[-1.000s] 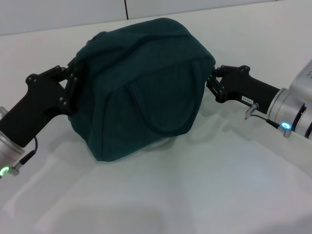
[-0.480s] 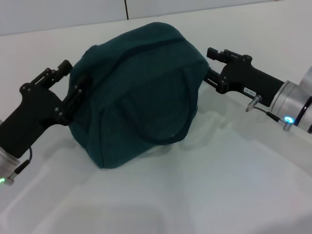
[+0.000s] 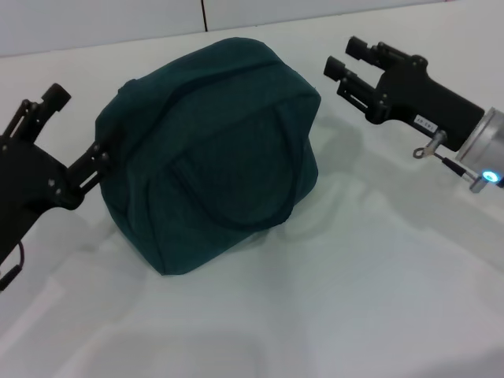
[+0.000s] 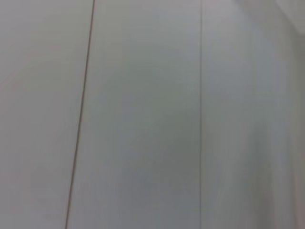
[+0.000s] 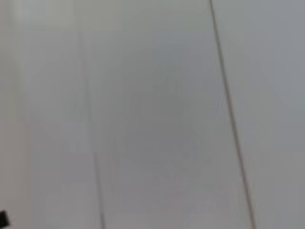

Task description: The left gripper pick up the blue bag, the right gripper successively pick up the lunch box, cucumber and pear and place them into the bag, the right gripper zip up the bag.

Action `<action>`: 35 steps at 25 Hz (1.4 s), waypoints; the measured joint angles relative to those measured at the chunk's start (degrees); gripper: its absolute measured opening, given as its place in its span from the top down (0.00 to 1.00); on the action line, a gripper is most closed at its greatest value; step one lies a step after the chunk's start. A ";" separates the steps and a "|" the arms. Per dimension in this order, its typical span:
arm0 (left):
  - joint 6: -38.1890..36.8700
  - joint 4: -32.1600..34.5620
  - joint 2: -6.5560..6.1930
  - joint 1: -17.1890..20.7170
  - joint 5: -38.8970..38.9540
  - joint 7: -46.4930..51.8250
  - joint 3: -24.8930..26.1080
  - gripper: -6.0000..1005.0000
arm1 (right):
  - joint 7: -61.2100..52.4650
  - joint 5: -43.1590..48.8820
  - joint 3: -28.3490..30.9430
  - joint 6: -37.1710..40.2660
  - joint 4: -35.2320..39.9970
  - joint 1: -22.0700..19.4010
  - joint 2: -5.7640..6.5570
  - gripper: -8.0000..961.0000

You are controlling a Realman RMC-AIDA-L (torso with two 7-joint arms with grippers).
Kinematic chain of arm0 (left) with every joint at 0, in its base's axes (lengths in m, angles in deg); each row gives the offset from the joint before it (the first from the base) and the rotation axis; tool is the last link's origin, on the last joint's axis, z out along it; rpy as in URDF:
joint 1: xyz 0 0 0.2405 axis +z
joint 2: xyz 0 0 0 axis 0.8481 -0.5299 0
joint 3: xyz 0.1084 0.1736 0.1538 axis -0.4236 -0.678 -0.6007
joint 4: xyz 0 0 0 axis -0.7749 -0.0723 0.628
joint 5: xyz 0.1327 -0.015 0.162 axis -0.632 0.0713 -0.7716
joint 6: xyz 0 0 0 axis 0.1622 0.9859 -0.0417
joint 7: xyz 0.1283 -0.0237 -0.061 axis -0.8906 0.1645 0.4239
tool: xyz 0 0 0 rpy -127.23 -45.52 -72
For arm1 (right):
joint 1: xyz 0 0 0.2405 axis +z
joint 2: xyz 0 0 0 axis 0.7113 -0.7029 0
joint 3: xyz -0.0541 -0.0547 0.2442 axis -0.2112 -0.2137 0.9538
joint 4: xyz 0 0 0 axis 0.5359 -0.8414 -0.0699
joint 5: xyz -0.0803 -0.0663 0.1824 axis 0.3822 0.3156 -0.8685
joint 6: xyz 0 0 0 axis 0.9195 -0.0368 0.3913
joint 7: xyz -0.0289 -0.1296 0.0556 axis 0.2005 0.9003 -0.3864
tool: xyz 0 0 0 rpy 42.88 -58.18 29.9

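Note:
The blue bag [image 3: 213, 150] sits on the white table [image 3: 331, 299] in the head view, its top closed over and one loop handle lying on the near side. My left gripper [image 3: 76, 126] is at the bag's left side and open; its lower finger touches the fabric and the upper one stands clear of it. Off the bag's upper right corner, my right gripper [image 3: 342, 57] is open, a short gap away, with nothing between its fingers. The lunch box, cucumber and pear are out of view. Both wrist views show only pale flat surfaces with thin lines.
A pale wall [image 3: 102, 20] with a dark vertical seam runs behind the table's far edge. White tabletop stretches in front of the bag and to its right.
Both grippers have let go of the bag and drawn away from it. The left opened and slid left; the right rose up. The bag shifted slightly left.

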 joint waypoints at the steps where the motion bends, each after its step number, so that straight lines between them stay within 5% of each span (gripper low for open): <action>1: -0.79 0.07 -0.02 -0.04 -0.11 0.09 -0.07 0.20 | -0.14 0.22 -0.19 1.37 0.11 0.01 0.19 0.51; 13: -1.66 2.90 -0.32 -1.06 -6.02 3.16 -0.51 0.12 | -3.34 10.60 0.08 6.60 5.30 0.96 0.90 0.51; 35: -1.25 6.51 -0.30 -2.59 -13.57 8.53 -0.53 0.12 | -7.92 12.18 0.16 9.54 5.88 0.93 1.96 0.51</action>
